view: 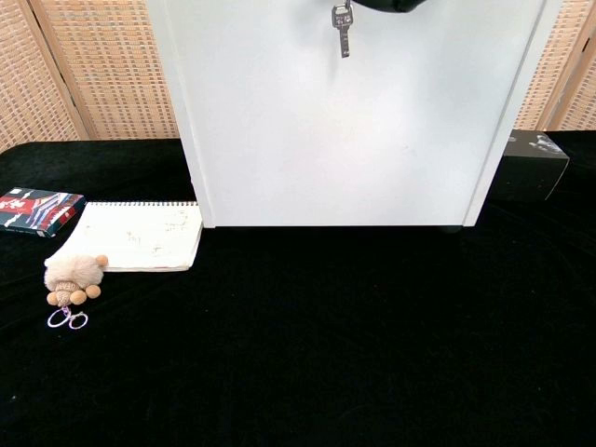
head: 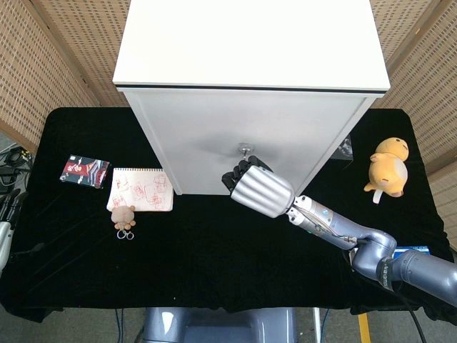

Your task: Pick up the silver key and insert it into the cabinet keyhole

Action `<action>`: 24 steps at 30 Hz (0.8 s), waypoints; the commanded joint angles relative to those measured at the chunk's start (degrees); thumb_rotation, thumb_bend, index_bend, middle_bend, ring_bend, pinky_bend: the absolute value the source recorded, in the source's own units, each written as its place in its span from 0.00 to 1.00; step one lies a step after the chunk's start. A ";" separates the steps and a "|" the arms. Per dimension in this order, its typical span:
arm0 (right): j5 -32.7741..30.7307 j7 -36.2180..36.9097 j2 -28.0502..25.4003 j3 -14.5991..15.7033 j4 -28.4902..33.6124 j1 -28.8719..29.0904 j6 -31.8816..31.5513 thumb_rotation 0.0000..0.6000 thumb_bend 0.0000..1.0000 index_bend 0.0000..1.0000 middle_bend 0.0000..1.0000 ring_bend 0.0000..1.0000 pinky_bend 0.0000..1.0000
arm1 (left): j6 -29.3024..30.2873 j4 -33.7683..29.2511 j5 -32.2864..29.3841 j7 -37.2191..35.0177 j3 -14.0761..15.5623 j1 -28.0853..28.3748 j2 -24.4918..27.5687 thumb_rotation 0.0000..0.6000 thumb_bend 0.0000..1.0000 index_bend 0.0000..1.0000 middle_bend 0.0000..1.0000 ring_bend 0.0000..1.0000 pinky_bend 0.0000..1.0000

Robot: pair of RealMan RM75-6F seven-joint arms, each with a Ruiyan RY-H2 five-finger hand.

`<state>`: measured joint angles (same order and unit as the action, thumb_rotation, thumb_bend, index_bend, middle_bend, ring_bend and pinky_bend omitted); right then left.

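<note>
Head view, from the left: the left hand [head: 6, 229] shows only at the frame edge, so I cannot tell whether it is open or clenched; a small packet [head: 84, 171], a notebook [head: 141, 190] and a fuzzy keychain [head: 123, 216] lie on the black counter [head: 207, 264]; the right hand [head: 255, 187], fingers curled, is raised at the white cabinet [head: 246, 143] front, just below the keyhole [head: 246, 148]; chest view shows the silver key [view: 342, 28] hanging from its fingers against the cabinet door; a plush toy [head: 389, 167] sits far right.
</note>
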<state>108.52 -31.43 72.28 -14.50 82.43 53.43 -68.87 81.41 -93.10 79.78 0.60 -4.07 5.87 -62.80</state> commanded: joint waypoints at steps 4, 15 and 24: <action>-3.02 -2.07 0.78 -1.10 -0.43 0.20 1.18 1.00 0.59 0.67 0.86 0.84 1.00 | -0.28 0.17 -0.23 0.16 0.01 0.11 -0.17 1.00 0.00 0.00 0.00 0.00 0.00; -4.30 -2.46 -0.25 -1.00 -0.17 -0.20 0.39 1.00 0.59 0.67 0.86 0.84 1.00 | -0.30 0.22 -0.29 0.24 -0.01 0.17 -0.26 1.00 0.00 0.00 0.00 0.00 0.00; -4.77 -2.55 -1.00 -0.94 0.29 -0.05 0.25 1.00 0.59 0.67 0.86 0.84 1.00 | -0.20 0.17 -0.30 0.14 -0.03 0.13 -0.20 1.00 0.00 0.00 0.00 0.00 0.00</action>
<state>103.79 -33.97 71.32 -15.46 82.70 53.39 -68.64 81.20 -92.93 79.47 0.74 -4.10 6.01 -63.01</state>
